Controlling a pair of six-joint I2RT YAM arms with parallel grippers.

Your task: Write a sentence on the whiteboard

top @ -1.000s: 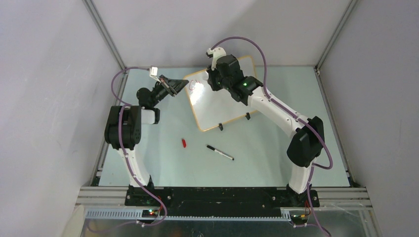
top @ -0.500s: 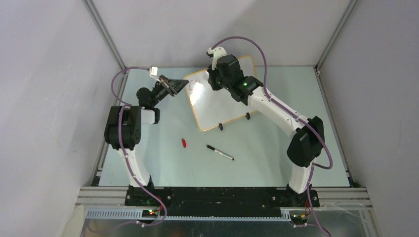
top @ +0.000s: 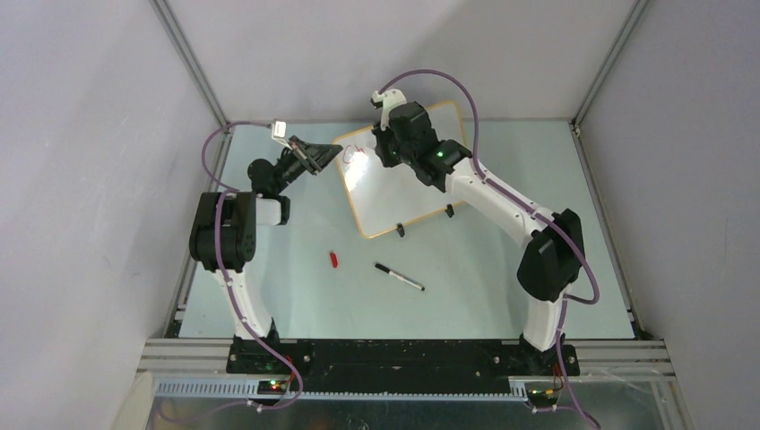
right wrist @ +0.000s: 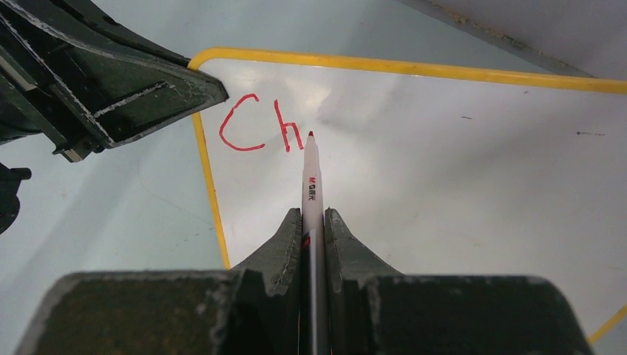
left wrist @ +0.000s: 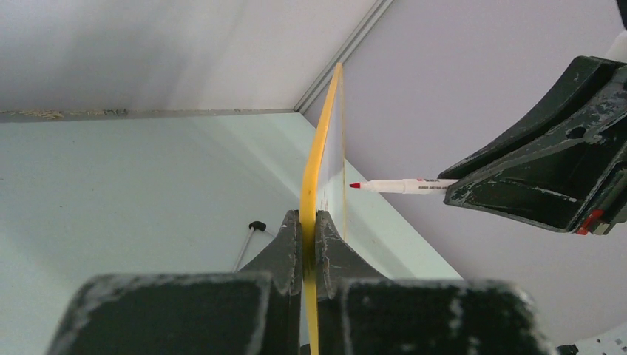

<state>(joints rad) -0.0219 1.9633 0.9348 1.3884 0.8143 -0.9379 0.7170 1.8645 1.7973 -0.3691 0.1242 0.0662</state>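
Nudged slightly since before, your right gripper (right wrist: 312,216), clamping a white red-tipped marker (right wrist: 310,174), had begun the red sentence (right wrist: 281,126) ("Ch") near the corner of the glossy orange-rimmed whiteboard (right wrist: 444,185) pinched by your left gripper (left wrist: 309,220); hard pressure could tilt it.

Left claw (left wrist: 308,222), right claw (right wrist: 313,222): both closed, arms outstretched

My left end effector (left wrist: 309,228) clamps the thin yellow-rimmed glossy whiteboard (left wrist: 319,148), seen edge-on, upright. Right end effector (left wrist: 473,185) grips a white red-tipped marker (left wrist: 403,185), tip just beside the board face. Pale green table (left wrist: 133,192) underneath.
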